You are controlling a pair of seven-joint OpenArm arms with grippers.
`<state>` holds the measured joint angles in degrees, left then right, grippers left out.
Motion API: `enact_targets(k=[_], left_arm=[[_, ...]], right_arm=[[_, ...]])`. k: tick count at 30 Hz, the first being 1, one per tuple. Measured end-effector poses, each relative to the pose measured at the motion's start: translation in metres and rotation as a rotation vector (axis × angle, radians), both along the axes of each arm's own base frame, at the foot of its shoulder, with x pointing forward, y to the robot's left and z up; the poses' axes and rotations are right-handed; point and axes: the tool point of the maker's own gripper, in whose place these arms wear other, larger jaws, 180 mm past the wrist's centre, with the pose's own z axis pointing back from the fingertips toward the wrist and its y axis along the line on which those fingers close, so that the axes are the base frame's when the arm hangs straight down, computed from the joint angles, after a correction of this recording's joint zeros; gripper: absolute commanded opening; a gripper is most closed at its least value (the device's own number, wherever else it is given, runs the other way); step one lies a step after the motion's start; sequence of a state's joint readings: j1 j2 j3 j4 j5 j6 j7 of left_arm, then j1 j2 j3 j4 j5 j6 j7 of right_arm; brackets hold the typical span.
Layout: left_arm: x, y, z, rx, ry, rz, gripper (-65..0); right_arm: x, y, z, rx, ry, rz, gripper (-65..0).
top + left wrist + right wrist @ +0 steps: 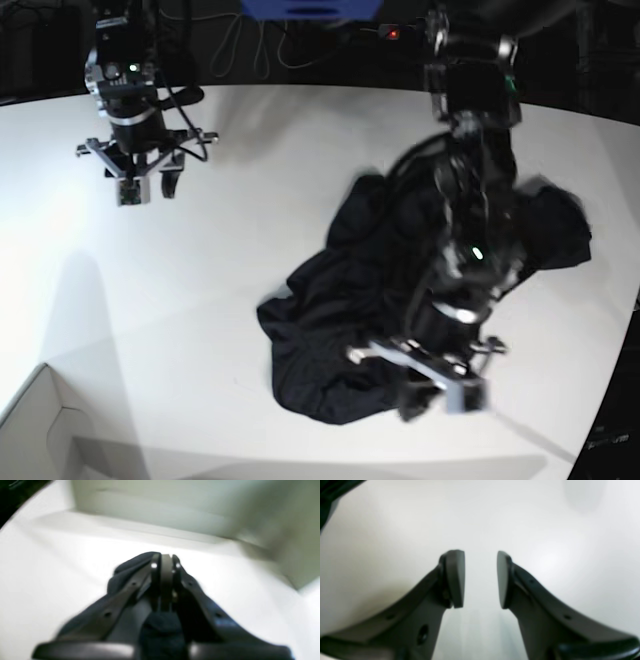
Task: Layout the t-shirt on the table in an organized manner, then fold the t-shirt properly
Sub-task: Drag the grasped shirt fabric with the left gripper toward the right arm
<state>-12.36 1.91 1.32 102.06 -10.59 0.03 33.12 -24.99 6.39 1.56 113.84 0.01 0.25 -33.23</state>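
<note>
The black t-shirt lies crumpled in a heap on the right half of the white table. My left gripper is at the heap's near edge. In the left wrist view, the left gripper is shut with its pads together. Dark t-shirt fabric bunches at the tips and hangs beneath them. At the far left, my right gripper hovers over bare table, well away from the shirt. The right wrist view shows the right gripper open, with nothing but table between its fingers.
A white box sits at the table's near left corner, and its pale wall fills the top of the left wrist view. The left arm reaches across the shirt. Dark floor and cables lie beyond the far edge.
</note>
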Motion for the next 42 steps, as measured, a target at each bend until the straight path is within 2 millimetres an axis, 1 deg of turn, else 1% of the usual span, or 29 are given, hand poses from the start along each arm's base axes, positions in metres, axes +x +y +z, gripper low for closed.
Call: enact_targets(k=[2,4,5,8,9,12,14,16,17,19,22,25,29,31,33,35,36,37,39,41,42], left_arm=[[-0.029,-0.045,-0.009,0.016,0.013,-0.123,-64.9],[-0.059,-0.087,-0.025,0.01,0.061,-0.241,-64.9],[-0.072,-0.105,-0.029,0.0,0.078,-0.281,-64.9],[-0.104,-0.151,-0.029,-0.022,0.083,-0.411,-64.9],[-0.113,-0.163,-0.029,-0.029,0.088,-0.443,-64.9],[-0.134,-0.192,-0.026,-0.054,0.095,-0.521,-64.9],[-0.141,-0.206,-0.02,-0.073,0.088,-0.553,-64.9],[-0.145,-0.214,-0.019,-0.075,0.084,-0.573,-64.8],[-0.146,-0.216,-0.024,-0.071,0.092,-0.579,-64.8],[-0.149,-0.221,-0.04,-0.05,0.135,-0.595,-64.8],[-0.15,-0.224,-0.057,-0.038,0.183,-0.6,-64.8],[-0.152,-0.226,-0.067,-0.026,0.206,-0.606,-63.9],[-0.17,-0.241,-0.08,0.011,0.232,-0.671,-60.9],[-0.177,-0.244,-0.089,0.031,0.255,-0.695,-56.8],[-0.183,-0.242,-0.102,0.075,0.314,-0.712,-50.8],[-0.187,-0.242,-0.108,0.097,0.349,-0.724,-43.7],[-0.188,-0.242,-0.109,0.103,0.357,-0.728,-41.2],[-0.189,-0.241,-0.111,0.11,0.368,-0.731,-40.1],[-0.19,-0.238,-0.108,0.112,0.373,-0.728,-40.6],[-0.184,-0.226,-0.098,0.099,0.336,-0.712,-40.8],[-0.176,-0.214,-0.096,0.099,0.327,-0.685,-40.8]], right_arm=[[-0.002,-0.014,0.001,-0.02,-0.001,-0.033,-43.1],[-0.005,-0.027,0.001,-0.036,0.004,-0.064,-43.1],[-0.007,-0.034,0.002,-0.04,0.004,-0.083,-43.1],[-0.009,-0.064,0.009,-0.076,-0.011,-0.16,-43.1],[-0.011,-0.075,0.012,-0.092,-0.017,-0.184,-43.1],[-0.018,-0.097,0.017,-0.117,-0.02,-0.243,-43.1],[-0.022,-0.113,0.021,-0.137,-0.026,-0.285,-43.1],[-0.026,-0.124,0.024,-0.151,-0.028,-0.314,-43.1],[-0.028,-0.128,0.025,-0.157,-0.025,-0.327,-43.1],[-0.034,-0.134,0.021,-0.157,0.007,-0.349,-42.9],[-0.037,-0.138,0.021,-0.159,0.017,-0.364,-42.9],[-0.037,-0.139,0.021,-0.16,0.015,-0.366,-42.9],[-0.036,-0.138,0.022,-0.159,0.013,-0.366,-42.8],[-0.035,-0.138,0.022,-0.159,0.01,-0.365,-42.8],[-0.034,-0.139,0.023,-0.16,0.007,-0.364,-42.8],[-0.034,-0.139,0.024,-0.161,0.006,-0.365,-42.7],[-0.034,-0.139,0.024,-0.16,0.006,-0.364,-42.7],[-0.035,-0.14,0.024,-0.161,0.006,-0.367,-42.7],[-0.036,-0.146,0.027,-0.168,0.001,-0.384,-42.7],[-0.034,-0.149,0.029,-0.179,-0.006,-0.386,-41.1],[-0.033,-0.149,0.03,-0.177,-0.009,-0.388,-39.6]])
